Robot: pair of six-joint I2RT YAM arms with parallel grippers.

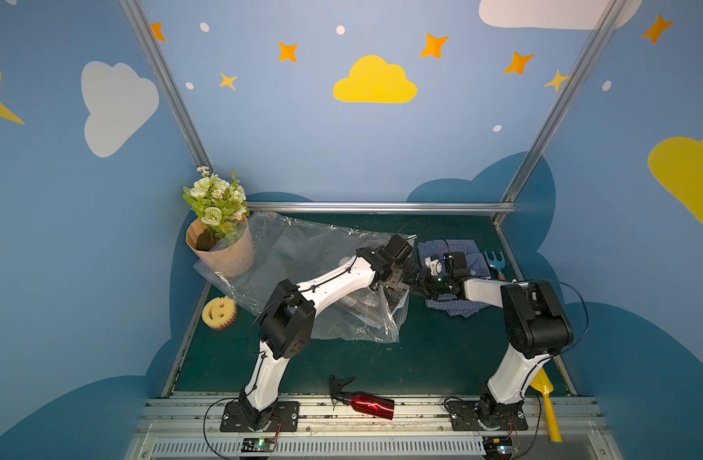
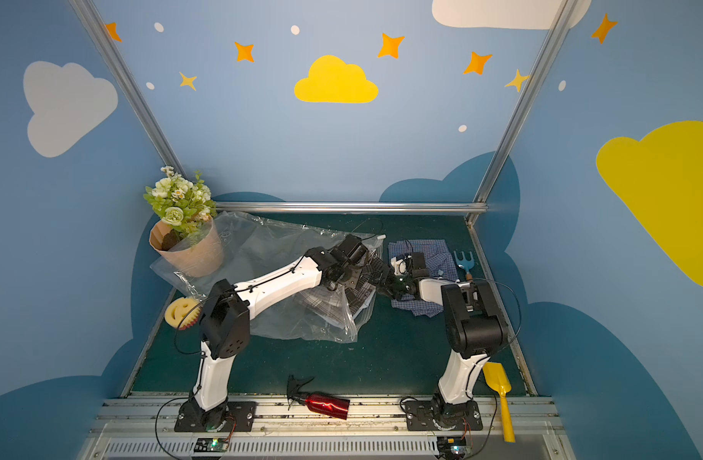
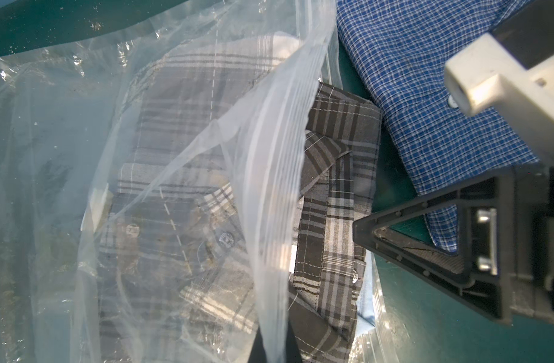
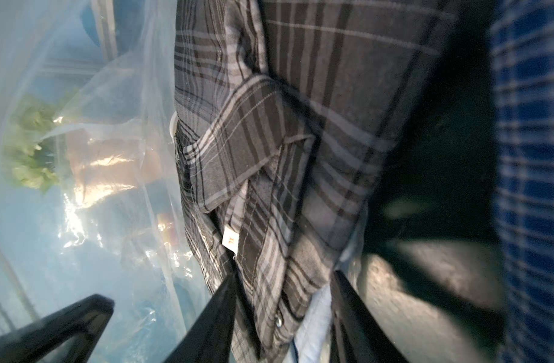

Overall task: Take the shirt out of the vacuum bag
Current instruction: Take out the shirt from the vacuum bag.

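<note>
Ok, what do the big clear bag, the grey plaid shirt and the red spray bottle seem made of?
Large clear vacuum bag: thin plastic film, glossy; see-through, crinkled, with glints.
Grey plaid shirt: woven cloth, matte, probably cotton or a blend; stitched seams, soft folds.
Red spray bottle: likely metal, with shiny streaked reflections; black plastic-looking trigger.

Flower pot (image 1: 222,249), smiley sponge (image 1: 218,314), red spray bottle (image 1: 367,403), yellow scoop (image 2: 497,382).
</note>
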